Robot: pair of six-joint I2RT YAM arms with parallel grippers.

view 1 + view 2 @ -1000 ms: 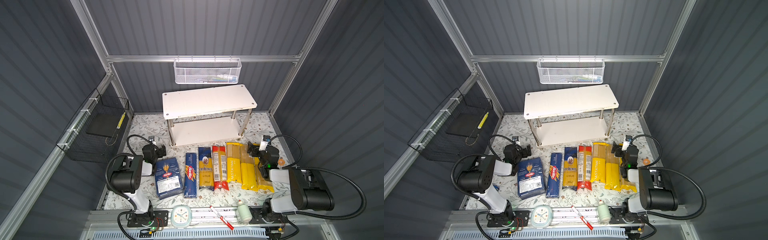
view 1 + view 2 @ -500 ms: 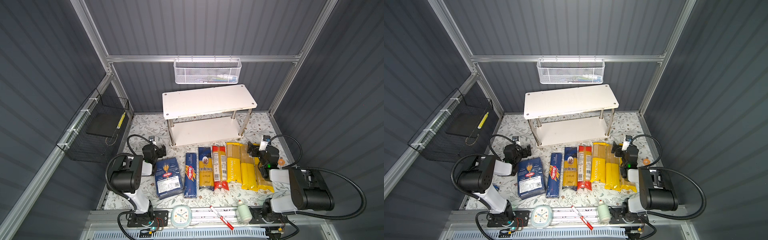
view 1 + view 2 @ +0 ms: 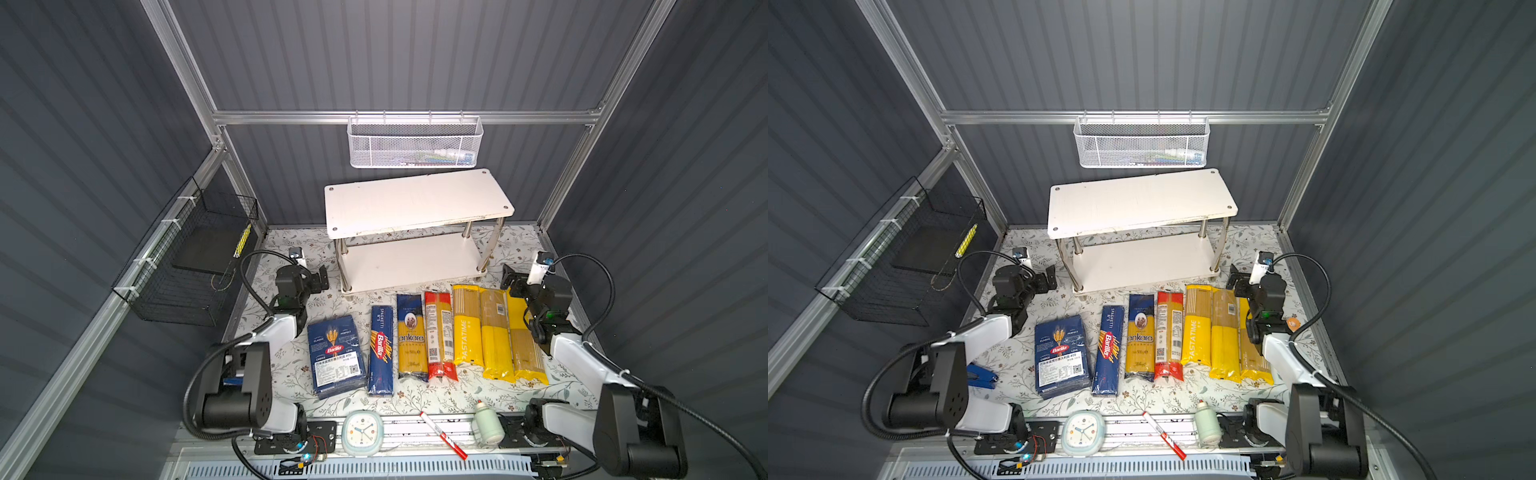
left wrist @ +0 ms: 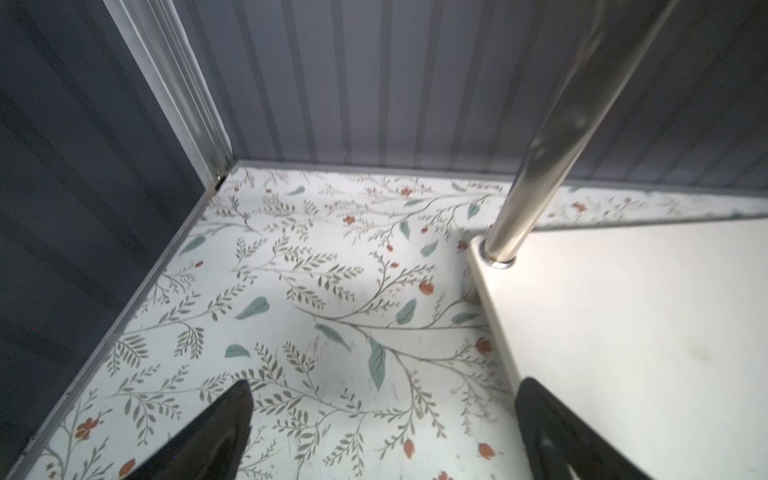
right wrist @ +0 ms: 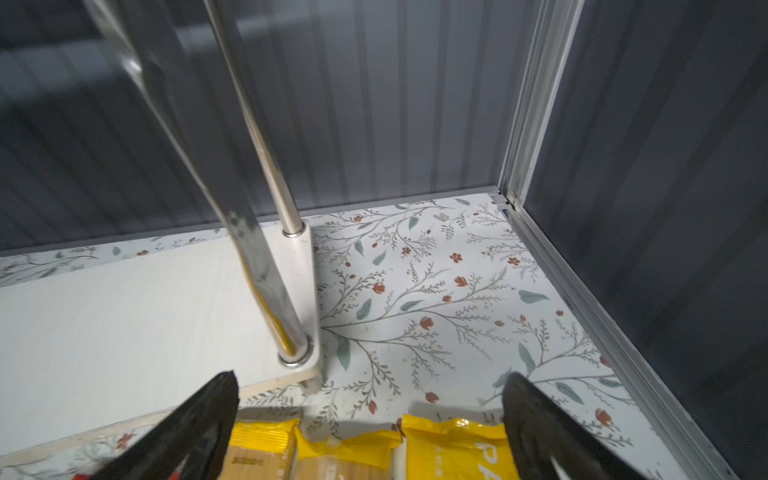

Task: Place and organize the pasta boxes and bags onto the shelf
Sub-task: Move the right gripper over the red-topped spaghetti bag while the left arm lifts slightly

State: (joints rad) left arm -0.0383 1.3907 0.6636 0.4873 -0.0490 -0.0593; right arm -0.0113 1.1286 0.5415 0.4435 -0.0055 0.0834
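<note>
Left hand point(image 4: 384, 384): spread wide and empty, black tapered fingers point(image 4: 220, 428) over the floral-printed counter point(image 4: 291, 291), just off the left end of the shelf point(image 3: 415, 199). Right hand point(image 5: 370, 377): equally wide, gripping nothing, just off the shelf's right end, above crinkled yellow bag tops. Shelf: two flat white rectangular boards, corners rounded, on smooth round chrome legs point(image 3: 490, 243). In front of the shelf, flat on the counter, lengthwise side by side from its left end toward its right: wide dark blue cardboard box point(image 3: 336, 357), narrow dark blue cardboard box point(image 3: 381, 351), glossy yellow-and-navy bag point(image 3: 411, 336), red-and-clear plastic bag point(image 3: 439, 332), three yellow plastic bags point(image 3: 494, 332) packed edge to edge. Outermost yellow bag partly hidden beneath the right arm point(image 3: 544, 303); perhaps touching it, hard to tell.
</note>
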